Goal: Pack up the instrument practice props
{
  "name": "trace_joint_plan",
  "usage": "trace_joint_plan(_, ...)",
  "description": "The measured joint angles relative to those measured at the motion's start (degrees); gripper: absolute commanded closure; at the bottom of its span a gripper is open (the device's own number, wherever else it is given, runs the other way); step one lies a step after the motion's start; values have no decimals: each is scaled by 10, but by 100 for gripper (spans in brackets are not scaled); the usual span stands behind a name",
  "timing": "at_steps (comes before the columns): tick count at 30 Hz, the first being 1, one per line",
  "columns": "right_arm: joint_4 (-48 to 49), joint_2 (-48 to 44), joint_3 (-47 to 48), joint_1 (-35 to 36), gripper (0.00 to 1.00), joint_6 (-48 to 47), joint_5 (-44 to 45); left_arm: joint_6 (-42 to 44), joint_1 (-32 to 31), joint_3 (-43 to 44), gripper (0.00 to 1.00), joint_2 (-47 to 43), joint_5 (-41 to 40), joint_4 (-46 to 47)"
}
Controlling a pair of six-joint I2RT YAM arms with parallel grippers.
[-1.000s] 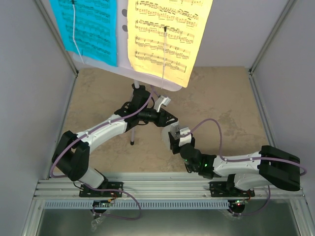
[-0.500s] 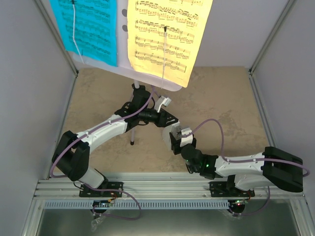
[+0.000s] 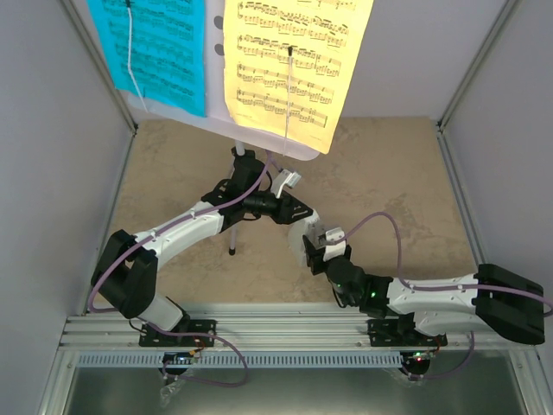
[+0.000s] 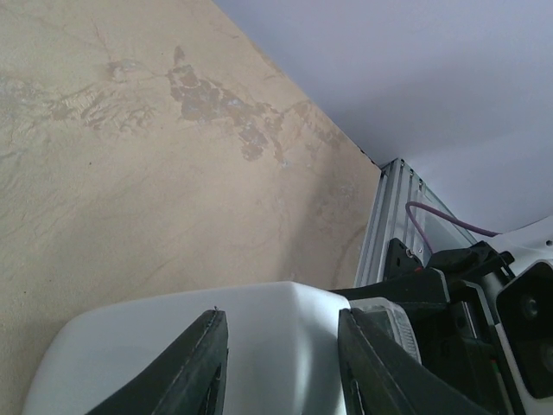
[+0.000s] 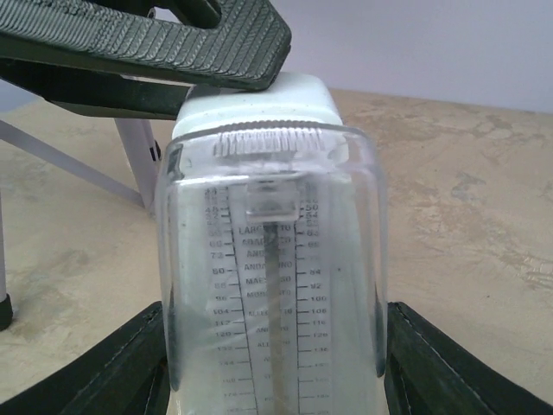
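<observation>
Glossy clear plastic cover, smooth white body: metronome [image 5: 272, 259].
Above right gripper [image 5: 275, 363]: ribbed matt black pad [image 5: 173, 43]; tabletop [image 5: 467, 216] matt, mottled beige.

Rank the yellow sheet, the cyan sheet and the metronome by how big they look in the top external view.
1. yellow sheet: largest, though cut by the top edge.
2. cyan sheet: smaller as seen, cut off at top.
3. metronome: smallest, mostly hidden, and farther from the camera.

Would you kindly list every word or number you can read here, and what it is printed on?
"72", "104", "120": tempo scale on the metronome, right wrist view.
Tempo words beside those numbers: too blurred to read.
On the cyan sheet and yellow sheet: printed music notes only, no legible words.
</observation>
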Motion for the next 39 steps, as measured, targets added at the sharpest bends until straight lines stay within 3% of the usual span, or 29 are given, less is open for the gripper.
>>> trace_joint_plan(9,-3,-31,-18,-12,54,-14,-21,2,0,0,60,0,0,-2)
trace_joint_plan(21,49,11,-17,-19,54,-30,-14,8,-5,0,60,0,0,-3)
trace_joint_plan(39,27,14,-2,-31,41,-38,-31,15,-10,2,62,0,-7,-3)
